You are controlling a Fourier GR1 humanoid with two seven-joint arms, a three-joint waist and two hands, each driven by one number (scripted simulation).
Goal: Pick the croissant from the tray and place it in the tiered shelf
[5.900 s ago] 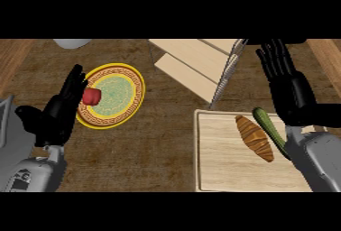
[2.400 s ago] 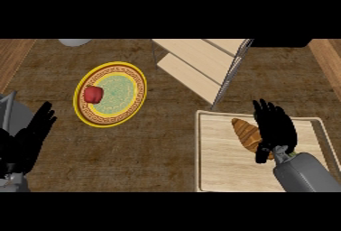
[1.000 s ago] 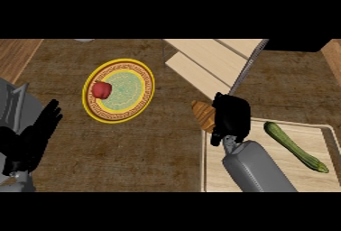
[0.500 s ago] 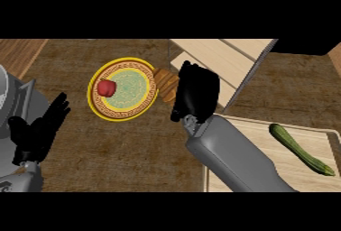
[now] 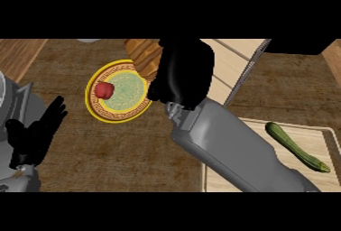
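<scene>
Right hand [image 5: 181,72] has lifted the croissant [image 5: 143,56] off the tray [image 5: 329,171] and carried it up toward the tiered shelf [image 5: 230,63].

Croissant now sits in the right hand, fingers curled round it, only its brown end showing just left of the shelf and above the plate [image 5: 120,90]; pick looks done, placing still to do. Zucchini [image 5: 296,146] is alone on the tray, below and right of the shelf. Red fruit [image 5: 103,89] lies on the plate, left of the shelf. Left hand [image 5: 36,131] rests open far left of the shelf, fingers straight, over the tabletop [image 5: 113,149]. Shelf's dark upright [image 5: 243,76] and the nearby plate look like the things to clear on the way in.
</scene>
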